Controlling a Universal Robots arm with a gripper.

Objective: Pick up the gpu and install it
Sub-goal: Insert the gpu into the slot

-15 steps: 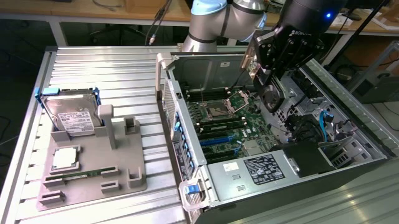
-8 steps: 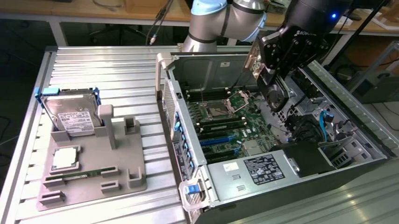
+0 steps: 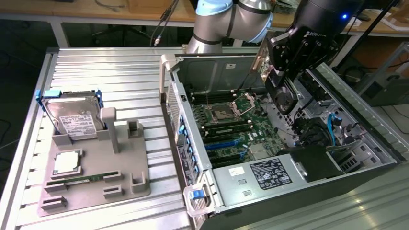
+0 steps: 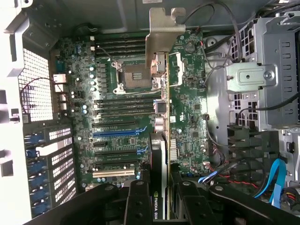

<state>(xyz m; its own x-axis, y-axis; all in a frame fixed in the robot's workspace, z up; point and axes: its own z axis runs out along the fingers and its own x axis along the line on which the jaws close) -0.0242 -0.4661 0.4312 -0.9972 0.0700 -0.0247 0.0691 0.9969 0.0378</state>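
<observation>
Had the gripper [image 3: 283,80] clamped on the gpu [image 4: 159,154], with a dark finger [image 4: 139,197] pressed against each flat side of the card (NVIDIA lettering readable on the edge between them). Held the card upright and edge-down inside the open computer case [image 3: 191,67], above the motherboard [image 4: 187,117]; could not tell whether it touched any slot. Showed the pale metal bracket [image 4: 165,33] at the card's far end, toward the case's grey inner wall. Lined the card up just beside the empty CPU socket [image 4: 127,75], with the blue expansion slot [image 4: 117,133] close to the gripped end. Found a grey fixture [image 3: 96,191] beside the case on the exterior view's left, resting on the ribbed metal table [image 3: 96,67]. Saw a hard drive [image 3: 73,120] standing upright in the fixture, a processor [image 3: 67,163] lying flat nearer the camera, and a green memory stick [image 3: 83,178] in its groove just in front of that.
</observation>
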